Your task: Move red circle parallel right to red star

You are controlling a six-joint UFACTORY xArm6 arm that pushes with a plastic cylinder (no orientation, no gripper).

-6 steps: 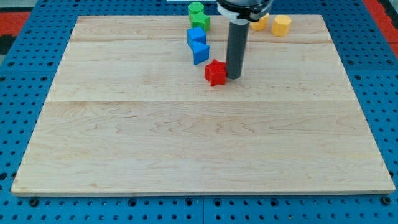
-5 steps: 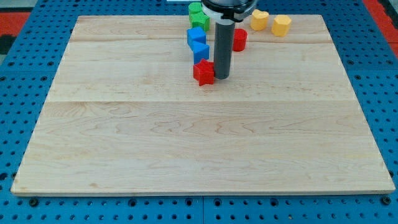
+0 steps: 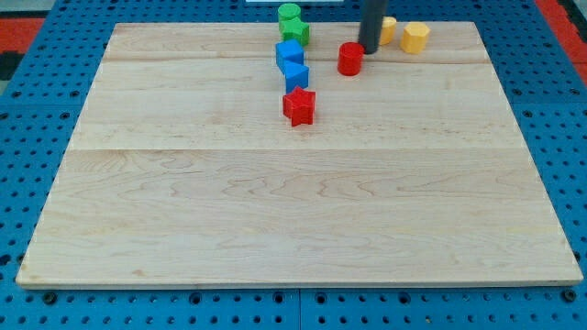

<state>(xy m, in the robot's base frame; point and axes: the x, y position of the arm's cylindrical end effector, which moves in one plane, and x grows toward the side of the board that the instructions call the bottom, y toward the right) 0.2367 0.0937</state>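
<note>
The red circle [image 3: 350, 59] is a short red cylinder near the view's top, right of centre. The red star [image 3: 299, 105] lies lower and to its left, just below two blue blocks. My tip [image 3: 370, 49] is at the end of the dark rod, just right of and slightly above the red circle, close to touching it. The rod comes down from the view's top edge.
Two blue blocks [image 3: 292, 64] stand stacked in a line above the red star, with two green blocks [image 3: 293, 24] above them. Two yellow blocks [image 3: 415, 37] sit at the top right, one partly hidden behind the rod. The wooden board [image 3: 183, 202] lies on a blue pegboard.
My tip left the red star's right side and moved up and right to the red circle's upper right. The red star had been pushed left first, and now rests still.
</note>
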